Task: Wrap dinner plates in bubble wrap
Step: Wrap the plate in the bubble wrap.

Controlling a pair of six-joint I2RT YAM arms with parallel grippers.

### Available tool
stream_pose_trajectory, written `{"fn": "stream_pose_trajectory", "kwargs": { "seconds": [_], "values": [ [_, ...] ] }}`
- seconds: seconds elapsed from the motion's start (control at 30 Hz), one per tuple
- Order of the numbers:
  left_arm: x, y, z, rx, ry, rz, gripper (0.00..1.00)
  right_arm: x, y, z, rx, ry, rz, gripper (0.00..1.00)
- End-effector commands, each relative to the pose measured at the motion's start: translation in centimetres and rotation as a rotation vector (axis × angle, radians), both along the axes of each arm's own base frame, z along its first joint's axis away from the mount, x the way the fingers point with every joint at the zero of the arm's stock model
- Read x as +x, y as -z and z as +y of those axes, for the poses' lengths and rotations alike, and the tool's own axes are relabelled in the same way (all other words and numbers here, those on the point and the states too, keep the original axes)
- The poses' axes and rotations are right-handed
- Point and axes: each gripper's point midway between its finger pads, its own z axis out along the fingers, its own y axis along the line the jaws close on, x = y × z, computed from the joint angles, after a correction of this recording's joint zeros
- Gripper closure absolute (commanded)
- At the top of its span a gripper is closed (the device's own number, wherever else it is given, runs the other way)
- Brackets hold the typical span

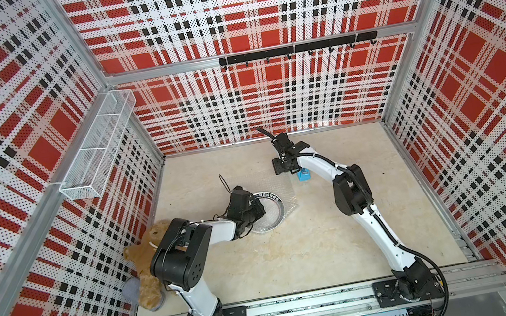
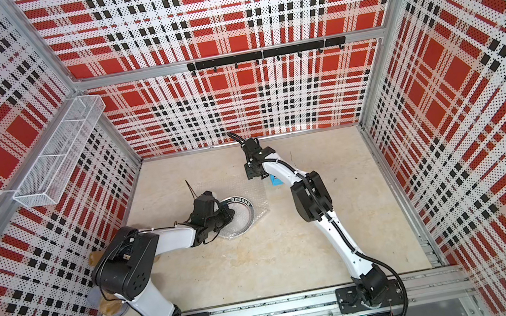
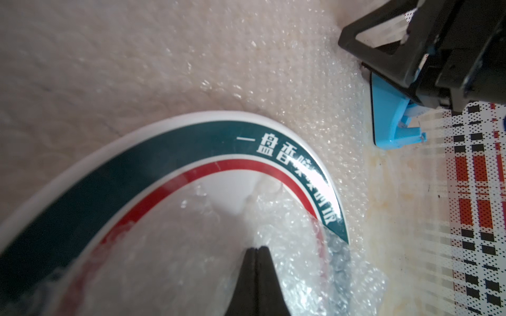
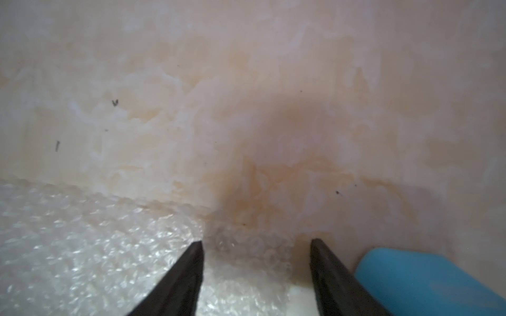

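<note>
I am working in a robot test cell, a lab rig: plaid perforated panels (image 1: 247, 10) on aluminium framing (image 1: 160, 71) are enclosing a beige surface (image 1: 311, 243), with the left arm (image 1: 197, 293) and right arm (image 1: 377, 225) sitting bolted to a rail (image 1: 304, 308).

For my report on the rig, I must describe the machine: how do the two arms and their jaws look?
Both arms have white shells and bulky black joint housings. A black ribbed cable hose runs along the right arm; the left arm shows thin loose wires. The jaws are black, tapering wedges.
</note>
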Motion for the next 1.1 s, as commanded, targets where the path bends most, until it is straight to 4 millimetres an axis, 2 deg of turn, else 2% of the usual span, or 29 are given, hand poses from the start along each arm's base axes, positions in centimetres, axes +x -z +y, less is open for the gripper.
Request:
{"fn": "stream_pose_trajectory", "kwargs": {
  "seconds": [0.0, 0.13, 0.23, 0.37, 0.47, 0.57, 0.67, 0.77, 0.97, 1.07],
  "values": [
    [-4.2, 5.5, 3.3, 0.15, -0.03, 0.215, 1.0, -1.0, 2.8, -1.6, -0.054, 0.003, 0.078, 0.53],
    [-4.0, 5.4, 3.2, 0.15, -0.029, 0.211, 1.0, -1.9, 2.6, 0.0, 0.042, -0.049, 0.108, 0.68],
    [-3.9, 5.4, 3.3, 0.151, -0.029, 0.211, 1.0, -1.4, 1.0, 0.7, 0.08, -0.066, 0.074, 0.83],
    [-4.0, 5.4, 3.3, 0.152, -0.026, 0.212, 1.0, -0.1, -3.4, 1.3, 0.113, -0.096, -0.031, 1.0],
    [-4.0, 5.5, 3.4, 0.155, -0.029, 0.216, 1.0, 0.4, -7.3, 1.9, 0.146, -0.138, -0.109, 1.0],
    [-4.0, 5.6, 3.4, 0.152, -0.032, 0.218, 1.0, -0.5, -10.4, 2.6, 0.204, -0.19, -0.148, 1.0],
    [-4.0, 5.7, 3.4, 0.149, -0.041, 0.222, 1.0, -3.0, -11.9, 3.5, 0.297, -0.25, -0.146, 1.0],
    [-4.0, 5.8, 3.7, 0.145, -0.065, 0.226, 1.0, -6.5, -12.0, 4.6, 0.373, -0.31, -0.103, 1.0],
    [-4.5, 6.5, 4.1, 0.118, -0.12, 0.246, 1.0, -13.2, -12.3, 8.0, 0.551, -0.392, -0.01, 1.0],
    [-4.8, 6.6, 4.2, 0.091, -0.152, 0.247, 1.0, -16.2, -11.9, 9.2, 0.569, -0.411, 0.024, 1.0]
  ]
}}
